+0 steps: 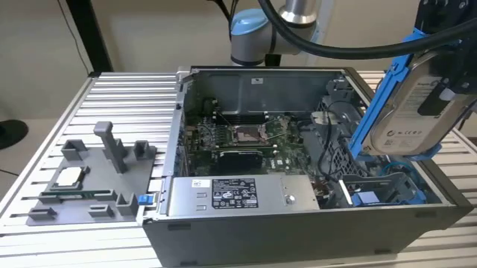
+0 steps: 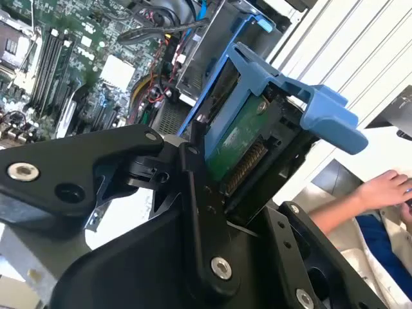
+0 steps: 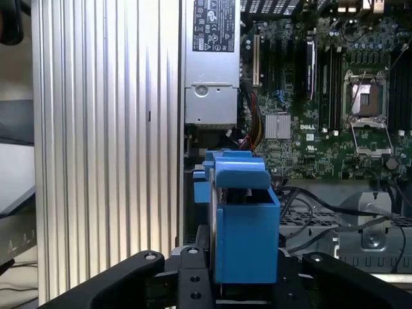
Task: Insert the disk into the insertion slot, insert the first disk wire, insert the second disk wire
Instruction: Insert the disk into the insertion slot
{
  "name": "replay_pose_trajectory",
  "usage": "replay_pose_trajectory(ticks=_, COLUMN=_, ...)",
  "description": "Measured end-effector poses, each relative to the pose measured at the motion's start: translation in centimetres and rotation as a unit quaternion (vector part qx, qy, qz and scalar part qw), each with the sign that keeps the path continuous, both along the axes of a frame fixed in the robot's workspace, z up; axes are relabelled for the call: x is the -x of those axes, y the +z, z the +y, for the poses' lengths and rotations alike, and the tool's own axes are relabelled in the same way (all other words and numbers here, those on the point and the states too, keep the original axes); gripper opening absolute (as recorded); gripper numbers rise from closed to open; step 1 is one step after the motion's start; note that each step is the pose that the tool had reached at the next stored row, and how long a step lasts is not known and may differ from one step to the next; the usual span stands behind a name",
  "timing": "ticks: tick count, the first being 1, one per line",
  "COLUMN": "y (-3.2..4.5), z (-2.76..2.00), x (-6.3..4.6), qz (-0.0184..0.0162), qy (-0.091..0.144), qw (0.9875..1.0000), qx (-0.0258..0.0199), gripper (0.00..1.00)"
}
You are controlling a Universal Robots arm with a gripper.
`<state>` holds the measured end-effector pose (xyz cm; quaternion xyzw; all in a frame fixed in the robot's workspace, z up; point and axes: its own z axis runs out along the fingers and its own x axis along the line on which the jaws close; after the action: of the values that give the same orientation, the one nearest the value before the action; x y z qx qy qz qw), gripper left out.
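Note:
The disk (image 1: pixel 412 120), silver-grey with a white label and clipped in a bright blue carrier, hangs tilted on edge above the open computer case at the exterior view's right. My gripper (image 1: pixel 439 92) is shut on it from above. In both wrist views the black fingers (image 2: pixel 196 174) clamp the blue carrier (image 3: pixel 244 219), and the second wrist view shows the disk's green underside (image 2: pixel 241 141). The insertion slot (image 1: pixel 381 188), a grey metal bay with blue rails, lies below the disk in the case's near right corner. Black cables (image 1: pixel 328 146) run beside the bay.
The grey labelled power-supply box (image 1: pixel 231 195) sits along the case's front wall, with the motherboard (image 1: pixel 246 139) behind it. A grey tray of fixtures (image 1: pixel 89 178) lies on the ribbed metal table (image 1: pixel 127 95) at the exterior view's left. A person's hand (image 2: pixel 386 190) is beyond the table.

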<state>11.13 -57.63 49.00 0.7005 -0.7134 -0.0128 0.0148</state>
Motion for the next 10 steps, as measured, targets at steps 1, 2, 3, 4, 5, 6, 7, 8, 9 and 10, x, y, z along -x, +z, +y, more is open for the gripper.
replay_pose_trajectory(ticks=1, y=-0.05, z=0.00, x=-0.03, qz=0.0000, qy=0.000, qw=1.0000, qx=0.0001, gripper=0.00)
replay_pose_trajectory(ticks=2, y=-0.09, z=0.01, x=-0.08, qz=0.0000, qy=0.000, qw=1.0000, qx=0.0002, gripper=0.00)
replay_pose_trajectory(ticks=3, y=-0.14, z=0.01, x=-0.12, qz=0.0000, qy=0.000, qw=1.0000, qx=0.0001, gripper=0.00)
replay_pose_trajectory(ticks=4, y=-0.19, z=0.00, x=-0.18, qz=0.0000, qy=0.000, qw=1.0000, qx=0.0001, gripper=0.00)
replay_pose_trajectory(ticks=5, y=-0.24, z=0.00, x=-0.24, qz=0.0000, qy=0.000, qw=1.0000, qx=0.0001, gripper=0.00)
replay_pose_trajectory(ticks=6, y=-0.28, z=0.00, x=-0.30, qz=0.0000, qy=0.000, qw=1.0000, qx=0.0001, gripper=0.00)
replay_pose_trajectory(ticks=7, y=-0.32, z=0.00, x=-0.36, qz=0.0000, qy=0.000, qw=1.0000, qx=0.0001, gripper=0.00)
replay_pose_trajectory(ticks=8, y=-0.35, z=0.00, x=-0.41, qz=0.0000, qy=0.000, qw=1.0000, qx=0.0001, gripper=0.00)
replay_pose_trajectory(ticks=9, y=-0.39, z=0.00, x=-0.48, qz=0.0000, qy=0.000, qw=1.0000, qx=0.0001, gripper=0.00)
replay_pose_trajectory(ticks=10, y=-0.42, z=0.00, x=-0.53, qz=0.0000, qy=0.000, qw=1.0000, qx=0.0001, gripper=0.00)
